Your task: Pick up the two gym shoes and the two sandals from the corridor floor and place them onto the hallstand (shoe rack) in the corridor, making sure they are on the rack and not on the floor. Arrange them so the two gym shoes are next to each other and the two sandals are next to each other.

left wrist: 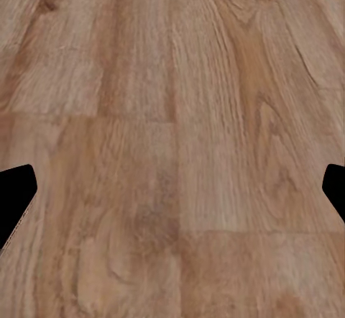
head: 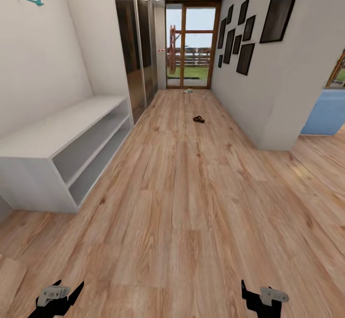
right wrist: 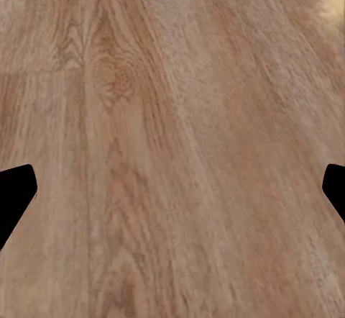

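The pale-grey hallstand point(head: 57, 133) stands along the left wall, both open shelf slots and its flat top bare. Far down the corridor floor point(head: 191, 203) lies a dark brown sandal point(head: 198, 119). Farther on, near the glass door, a small whitish gym shoe point(head: 188, 90) lies on the planks. The other sandal and gym shoe are out of view. My left gripper point(head: 69, 289) and right gripper point(head: 254, 293) hang low at the near edge, both open and holding nothing. In the wrist views, the left gripper point(left wrist: 172, 192) and right gripper point(right wrist: 172, 192) have bare planks between their spread fingers.
Dark mirrored wardrobe doors point(head: 139, 44) run past the rack on the left. The right wall carries black picture frames point(head: 239, 35) and ends at a corner point(head: 268, 143), opening to a room with a blue unit point(head: 326, 114). A glass door point(head: 191, 44) closes the corridor's far end.
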You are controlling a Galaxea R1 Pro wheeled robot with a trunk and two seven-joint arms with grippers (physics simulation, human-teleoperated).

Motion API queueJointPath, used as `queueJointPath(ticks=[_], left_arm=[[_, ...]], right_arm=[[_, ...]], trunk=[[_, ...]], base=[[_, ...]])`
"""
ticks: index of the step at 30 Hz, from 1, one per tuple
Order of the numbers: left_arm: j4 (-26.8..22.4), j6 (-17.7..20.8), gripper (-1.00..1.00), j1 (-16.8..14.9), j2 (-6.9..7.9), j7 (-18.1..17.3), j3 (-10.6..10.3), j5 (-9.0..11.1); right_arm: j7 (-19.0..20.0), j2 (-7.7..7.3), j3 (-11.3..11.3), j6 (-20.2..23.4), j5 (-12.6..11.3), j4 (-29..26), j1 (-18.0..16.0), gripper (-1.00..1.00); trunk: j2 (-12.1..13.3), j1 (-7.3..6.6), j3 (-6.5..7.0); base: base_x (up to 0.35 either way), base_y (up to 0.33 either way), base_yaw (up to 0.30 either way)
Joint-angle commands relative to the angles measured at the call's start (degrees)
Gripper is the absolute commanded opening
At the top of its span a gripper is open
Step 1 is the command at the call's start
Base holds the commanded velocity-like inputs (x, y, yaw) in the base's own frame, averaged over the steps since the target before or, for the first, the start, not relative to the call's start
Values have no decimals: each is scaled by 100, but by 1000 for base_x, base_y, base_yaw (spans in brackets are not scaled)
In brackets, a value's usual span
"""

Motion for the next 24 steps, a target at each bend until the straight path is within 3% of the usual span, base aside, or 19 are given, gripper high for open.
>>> queueJointPath(ticks=[1,24], left_arm=[[7,11,100,-4,-1,-55,14,45],[13,3,100,-4,-2,-55,17,38]], right_arm=[[-39,-2,50,-7,-11,0,-2,100],[-39,-20,50,-8,-11,-4,-2,100]], trunk=[[-2,2,-5],[-2,2,-5]], base=[[339,0,0],[338,0,0]])
